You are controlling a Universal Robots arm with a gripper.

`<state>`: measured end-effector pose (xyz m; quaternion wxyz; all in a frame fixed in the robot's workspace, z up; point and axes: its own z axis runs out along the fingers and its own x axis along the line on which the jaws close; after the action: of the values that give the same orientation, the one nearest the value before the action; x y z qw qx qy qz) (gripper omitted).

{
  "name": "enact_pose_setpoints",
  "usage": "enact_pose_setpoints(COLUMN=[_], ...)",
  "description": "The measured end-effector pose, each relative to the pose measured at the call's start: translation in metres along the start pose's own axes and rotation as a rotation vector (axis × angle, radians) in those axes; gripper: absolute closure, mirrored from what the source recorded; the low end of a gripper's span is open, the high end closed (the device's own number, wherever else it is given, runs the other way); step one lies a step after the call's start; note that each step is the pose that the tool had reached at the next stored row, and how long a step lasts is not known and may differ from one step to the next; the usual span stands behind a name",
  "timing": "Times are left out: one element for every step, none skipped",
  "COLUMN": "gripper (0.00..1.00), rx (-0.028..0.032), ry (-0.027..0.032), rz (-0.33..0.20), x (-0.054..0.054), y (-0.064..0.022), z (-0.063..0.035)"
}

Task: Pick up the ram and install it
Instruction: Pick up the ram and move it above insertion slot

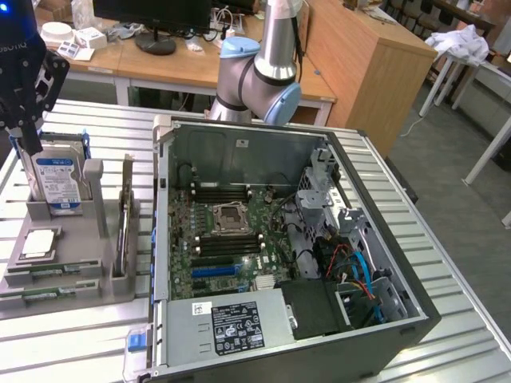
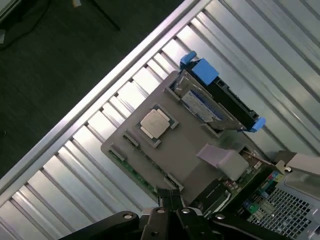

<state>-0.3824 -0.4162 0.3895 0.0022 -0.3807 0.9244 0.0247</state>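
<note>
Wrist view: hovers with gripper (image 2: 172,202) pinched shut, empty. Has the ram (image 2: 137,174) below its fingertips, in the gray tray (image 2: 190,155).

Open computer case (image 1: 359,355) (motherboard (image 1: 271,231) exposed) beside grey holder (image 1: 80,239).

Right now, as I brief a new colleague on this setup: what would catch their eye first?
The open computer case with its green motherboard dominates the middle of the exterior view. At that view's left, a gray holder carries a blue-labelled hard drive, a silver processor chip and the ram, with the shut gripper above it.
</note>
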Motion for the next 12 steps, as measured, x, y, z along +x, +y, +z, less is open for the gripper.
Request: enact_pose_setpoints(gripper=[0.89,0.89,0.89,0.89,0.89,0.89,0.89,0.89,0.89,0.89,0.89,0.89], rx=[-0.0004,-0.0009,-0.0013,-0.0017,-0.0021,-0.0025,-0.0029,-0.0033,-0.0038,-0.0042,-0.0046,-0.0051], ry=[0.0008,0.0016,0.0025,0.0032,0.0041,0.0048,0.0056,0.0064,0.0073,0.0081,0.0089,0.0097], rz=[-0.02,-0.037,-0.056,-0.074,-0.091,-0.109,-0.127,-0.145,-0.164,-0.183,-0.201,-0.219], x=[0.0,0.0,0.0,0.0,0.0,0.0,0.0,0.0,0.0,0.0,0.0,0.0], y=[0.0,0.0,0.0,0.0,0.0,0.0,0.0,0.0,0.0,0.0,-0.0001,-0.0001], z=[0.0001,0.0001,0.0001,0.0002,0.0002,0.0003,0.0003,0.0003,0.0004,0.0004,0.0004,0.0005])
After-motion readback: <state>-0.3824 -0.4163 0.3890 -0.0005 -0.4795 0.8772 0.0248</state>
